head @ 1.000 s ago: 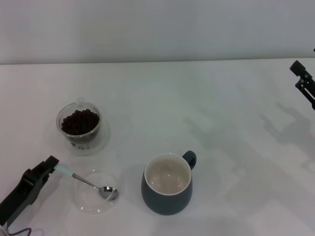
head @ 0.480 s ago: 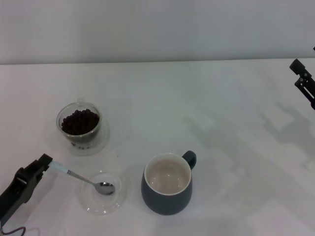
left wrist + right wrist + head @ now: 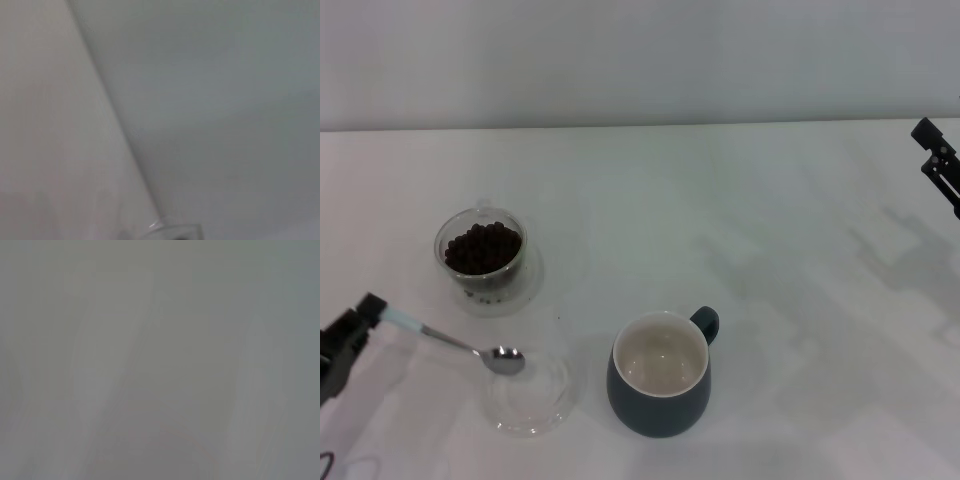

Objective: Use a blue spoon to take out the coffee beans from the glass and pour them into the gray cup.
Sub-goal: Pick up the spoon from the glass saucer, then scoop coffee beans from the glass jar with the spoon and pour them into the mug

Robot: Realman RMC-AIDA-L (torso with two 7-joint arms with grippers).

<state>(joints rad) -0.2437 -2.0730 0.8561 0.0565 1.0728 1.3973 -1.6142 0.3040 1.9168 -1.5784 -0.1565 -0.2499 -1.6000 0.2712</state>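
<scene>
Two arms show in the head view, both at the edges of a broad white table (image 3: pixel 740 200). Largest of the vessels, the rounded dark slate-grey mug (image 3: pixel 660 374) with a cream-white inside sits near the front centre, upright, its loop handle turned toward the back right, its inside bare. Behind it and to the left, well apart, stands the small clear glass cup (image 3: pixel 481 252) on its clear saucer-like base, filled most of the way with small dark brown coffee beans (image 3: pixel 481 247). Just left of the mug lies a shallow, flat clear glass dish (image 3: pixel 530 395).

At the left edge, the left gripper (image 3: pixel 360 322) is closed on the pale-blue end of the small teaspoon (image 3: pixel 455 344) with a light-blue handle, thin metal shaft and shiny silver bowl. That spoon slants from the claw toward the mug, its bowl over the dish's back-left rim, probably lifted clear of the glass, though the view leaves this uncertain. No beans can be made out in its bowl.

At the far right edge, well away from everything, the right gripper (image 3: pixel 938 160) is parked; how far its claw is open cannot be told. The wrist views show blurred grey surface, with a bit of clear glass rim at the bottom edge of the left one.
</scene>
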